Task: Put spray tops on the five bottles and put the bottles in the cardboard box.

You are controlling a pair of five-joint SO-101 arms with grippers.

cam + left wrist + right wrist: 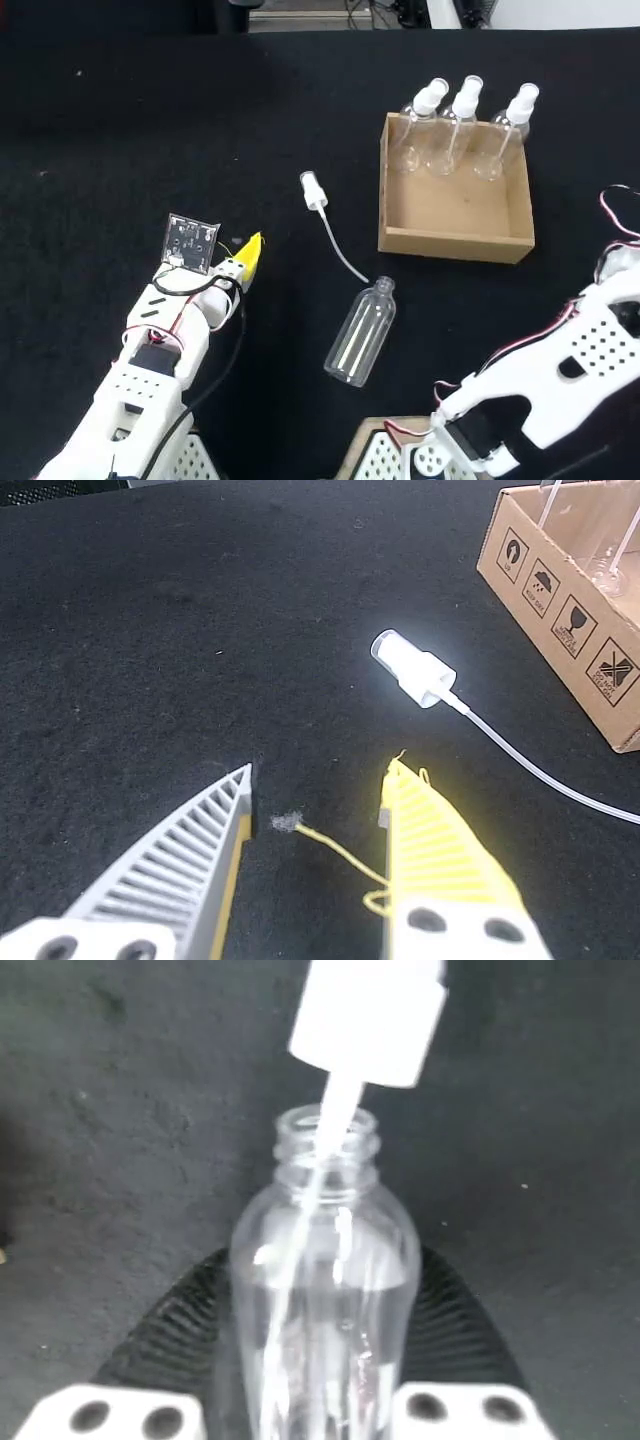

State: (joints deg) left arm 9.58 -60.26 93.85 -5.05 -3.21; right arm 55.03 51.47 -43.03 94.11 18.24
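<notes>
The left gripper [320, 770] is held open near the loose spray top [412, 668]; a clear bottle [330, 1310] is clamped by the right gripper [325, 1255].

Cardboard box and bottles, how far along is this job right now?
Done: three capped bottles stand in the cardboard box. In hand: the right tool grips a fourth bottle with its spray top tube in but not seated. Remaining: seat it, cap the lying bottle with the loose spray top by the open left tool, box both.
</notes>
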